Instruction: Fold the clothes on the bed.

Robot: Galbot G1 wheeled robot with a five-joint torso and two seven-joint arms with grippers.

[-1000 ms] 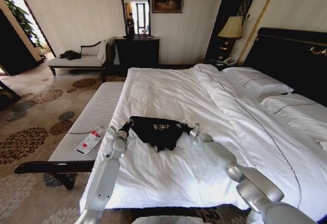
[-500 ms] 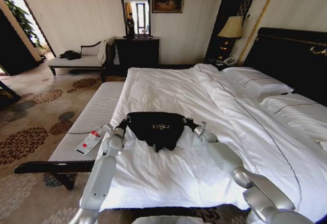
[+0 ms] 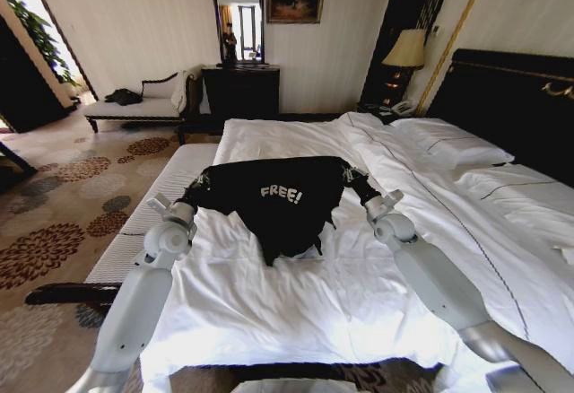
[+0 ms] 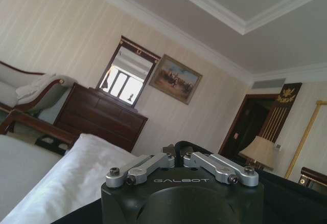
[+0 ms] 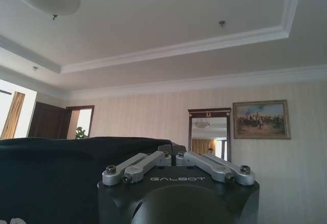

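Both grippers are up over the bed (image 3: 296, 303), each clamped on a top corner of the black T-shirt (image 3: 282, 200). Left gripper (image 3: 199, 182) pinches the shirt at the end nearer the striped bench (image 3: 170, 200); right gripper (image 3: 352, 176) pinches the end nearer the pillows (image 3: 448, 146). In the left wrist view the left gripper (image 4: 176, 158) has its metal links drawn together with dark cloth between them, and in the right wrist view the right gripper (image 5: 171, 155) shows the same, black fabric (image 5: 61, 178) spreading beside it.

That T-shirt hangs stretched between the two arms, above the white sheet, its top edge nearly level, white "FREE!" lettering (image 3: 281, 193) facing the head camera. Below the lettering the cloth narrows to a ragged point that dangles just over the sheet, casting a shadow.

Around the shirt the bed lies broad and white: bare sheet toward the foot, more toward the far edge, the folded duvet (image 3: 421, 205) alongside toward the dark headboard (image 3: 511, 97).
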